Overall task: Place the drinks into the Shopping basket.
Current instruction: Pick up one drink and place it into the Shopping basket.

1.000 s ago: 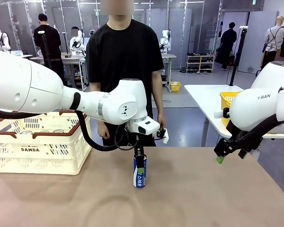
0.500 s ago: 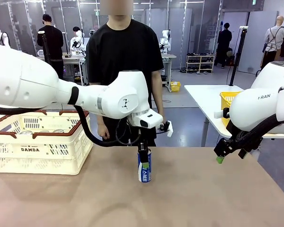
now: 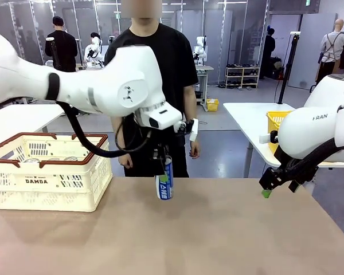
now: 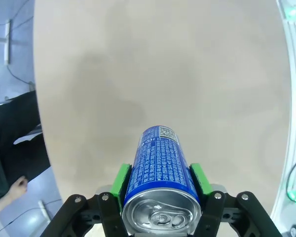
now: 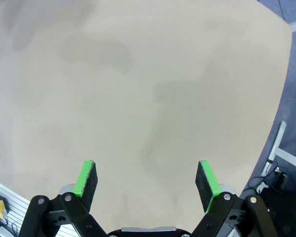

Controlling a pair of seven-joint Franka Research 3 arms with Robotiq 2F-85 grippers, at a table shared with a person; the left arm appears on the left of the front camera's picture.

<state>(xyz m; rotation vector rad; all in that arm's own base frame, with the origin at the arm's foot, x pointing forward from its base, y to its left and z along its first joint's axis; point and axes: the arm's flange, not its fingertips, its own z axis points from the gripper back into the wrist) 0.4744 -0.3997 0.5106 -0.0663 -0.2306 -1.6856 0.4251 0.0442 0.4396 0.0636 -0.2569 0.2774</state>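
While airborne, can (image 3: 165, 181) in left jaws

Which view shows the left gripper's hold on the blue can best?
Left wrist view: the blue can sits between both green pads of the left gripper, silver top toward the camera. Front view shows the can hanging tilted above the table, pads mostly hidden. Right wrist view shows bare table.

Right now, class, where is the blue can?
In the front view the blue can hangs tilted above the table's middle, gripped by the left gripper, to the right of the basket and in front of the person.
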